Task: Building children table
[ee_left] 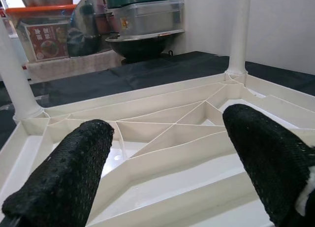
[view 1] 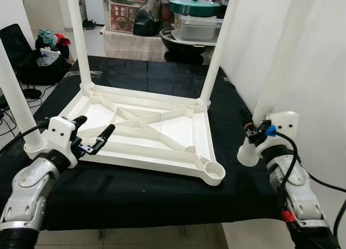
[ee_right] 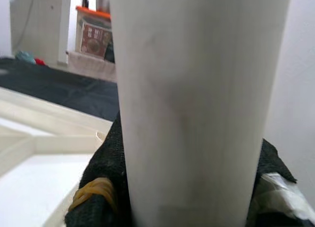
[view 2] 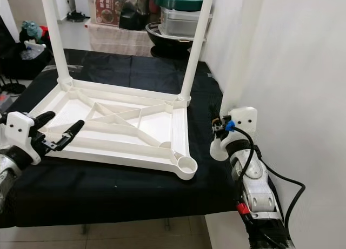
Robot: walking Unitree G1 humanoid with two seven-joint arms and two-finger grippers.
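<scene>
you're looking at a lived-in home room, used partly for storage; cooking pots (view 1: 195,5) and a metal tray (view 1: 198,27) sit stacked on a cloth-covered bench (view 1: 135,45) at the back; a bag of clothes (view 1: 47,41) slumps on the tiled floor (view 1: 97,38).

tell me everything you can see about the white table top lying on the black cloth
The table top is white, plastic-looking, and lies upside down on the black cloth, its ribbed underside up with diagonal braces. Round sockets sit at the corners: the two far ones hold upright white legs, the near right socket is empty. The left gripper hovers open by its near left edge. The right gripper holds another leg beside it.
</scene>
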